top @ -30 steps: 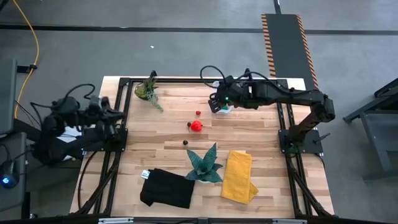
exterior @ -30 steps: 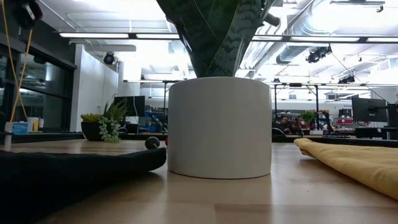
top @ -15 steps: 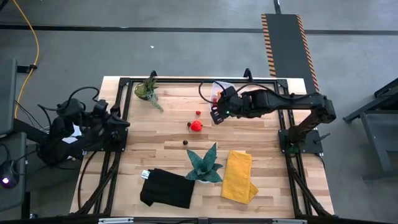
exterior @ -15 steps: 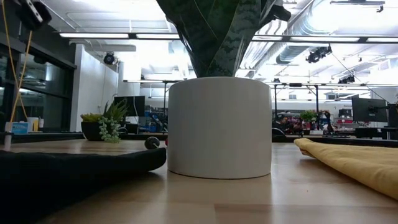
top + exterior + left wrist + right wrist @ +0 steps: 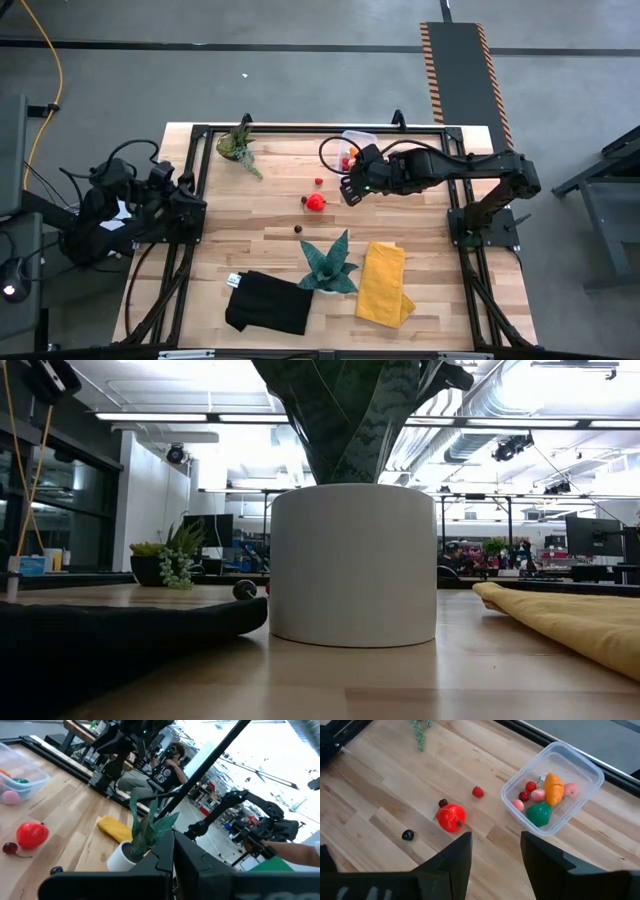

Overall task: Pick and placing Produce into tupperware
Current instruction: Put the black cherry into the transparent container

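Wooden counter (image 5: 420, 215): right end effector (image 5: 492, 851) parted, empty; small round red toy produce (image 5: 451, 817) may roll if nudged.

- No readable text, label, brand, number or sign shows in any view.
- The white tag on the black cloth (image 5: 268, 303) is too small to read.

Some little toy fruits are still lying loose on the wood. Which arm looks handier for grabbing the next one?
The right one, probably. Its open right gripper hangs beside the round red toy fruit, near the clear plastic tub. The left gripper sits shut at the table's edge.
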Motion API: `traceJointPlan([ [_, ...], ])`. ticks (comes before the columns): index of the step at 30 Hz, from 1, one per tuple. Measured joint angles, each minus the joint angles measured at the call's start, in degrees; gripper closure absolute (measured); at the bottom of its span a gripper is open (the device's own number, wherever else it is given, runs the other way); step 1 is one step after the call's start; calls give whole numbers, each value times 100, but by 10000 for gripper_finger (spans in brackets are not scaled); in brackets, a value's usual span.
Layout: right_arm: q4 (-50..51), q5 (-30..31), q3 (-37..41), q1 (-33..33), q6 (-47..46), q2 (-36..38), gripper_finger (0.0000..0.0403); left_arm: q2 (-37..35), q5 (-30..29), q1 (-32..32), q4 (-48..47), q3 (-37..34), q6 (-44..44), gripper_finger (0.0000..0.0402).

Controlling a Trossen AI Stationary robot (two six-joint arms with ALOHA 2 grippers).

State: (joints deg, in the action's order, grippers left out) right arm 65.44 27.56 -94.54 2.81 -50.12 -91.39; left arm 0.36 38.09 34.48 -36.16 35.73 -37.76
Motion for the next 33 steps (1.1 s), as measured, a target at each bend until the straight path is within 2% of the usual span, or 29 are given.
traceJointPlan([
  [10, 38, 194, 0, -43, 108, 0, 243, 11, -343, 0, 682, -275, 378, 401],
  [14, 44, 201, 0, -57, 180, 0, 243, 12, -930, 0, 454, -361, 871, 401],
  [17, 89, 222, 0, -57, 215, 0, 243, 13, -1591, 0, 471, -404, 1179, 401],
  [22, 150, 306, 0, -57, 217, 0, 243, 13, -3363, 0, 721, -404, 1428, 401],
  [27, 188, 394, 0, -59, 257, 0, 243, 15, -4868, 0, 747, -404, 1942, 401],
  [30, 265, 394, 0, -57, 259, 0, 243, 15, -5433, 2, 739, -404, 1952, 401],
  [33, 374, 443, 0, -57, 261, 0, 243, 15, -5495, 1, 796, -498, 2222, 401],
])
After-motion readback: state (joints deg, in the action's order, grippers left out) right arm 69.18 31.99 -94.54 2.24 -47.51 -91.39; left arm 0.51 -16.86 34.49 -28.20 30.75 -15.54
